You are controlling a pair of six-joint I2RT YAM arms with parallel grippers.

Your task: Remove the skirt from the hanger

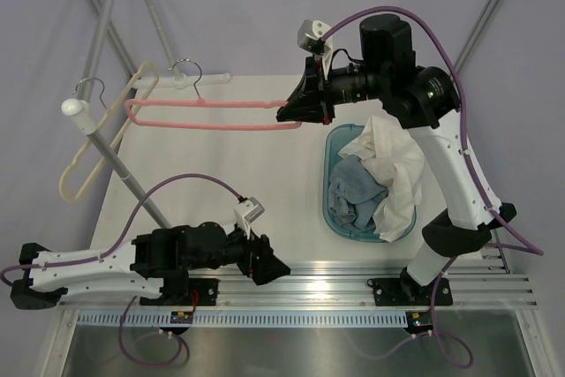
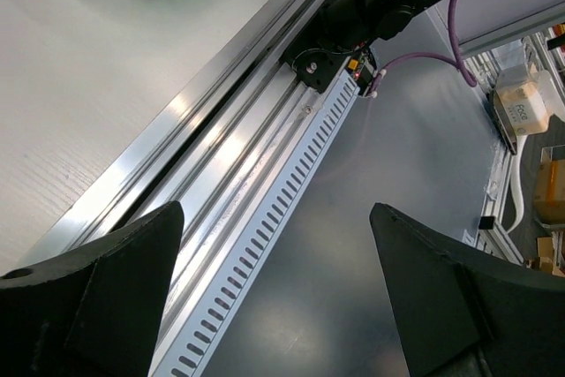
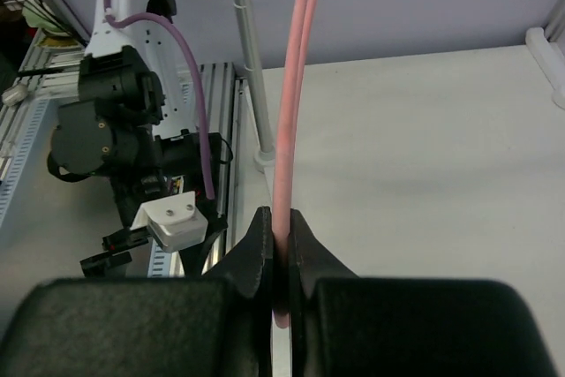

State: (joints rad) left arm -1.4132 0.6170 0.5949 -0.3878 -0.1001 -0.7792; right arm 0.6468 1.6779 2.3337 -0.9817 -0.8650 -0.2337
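Observation:
A bare pink hanger [image 1: 212,115] lies level above the table's far side, its metal hook [image 1: 186,68] at the back. My right gripper [image 1: 291,116] is shut on its right end; in the right wrist view the two pink bars [image 3: 291,112] run away from the closed gripper [image 3: 281,258]. A white cloth [image 1: 395,169], perhaps the skirt, lies crumpled in and over a teal basket [image 1: 330,158] with a blue cloth [image 1: 356,184]. My left gripper [image 1: 267,268] is open and empty at the near rail [image 2: 238,183]; the left wrist view shows it [image 2: 278,289] open.
A cream hanger [image 1: 84,161] hangs on the grey rack pole [image 1: 124,169] at the left, by a white peg [image 1: 74,109]. More rack poles [image 1: 104,15] cross at the back left. The rack pole's foot [image 3: 261,158] shows in the right wrist view.

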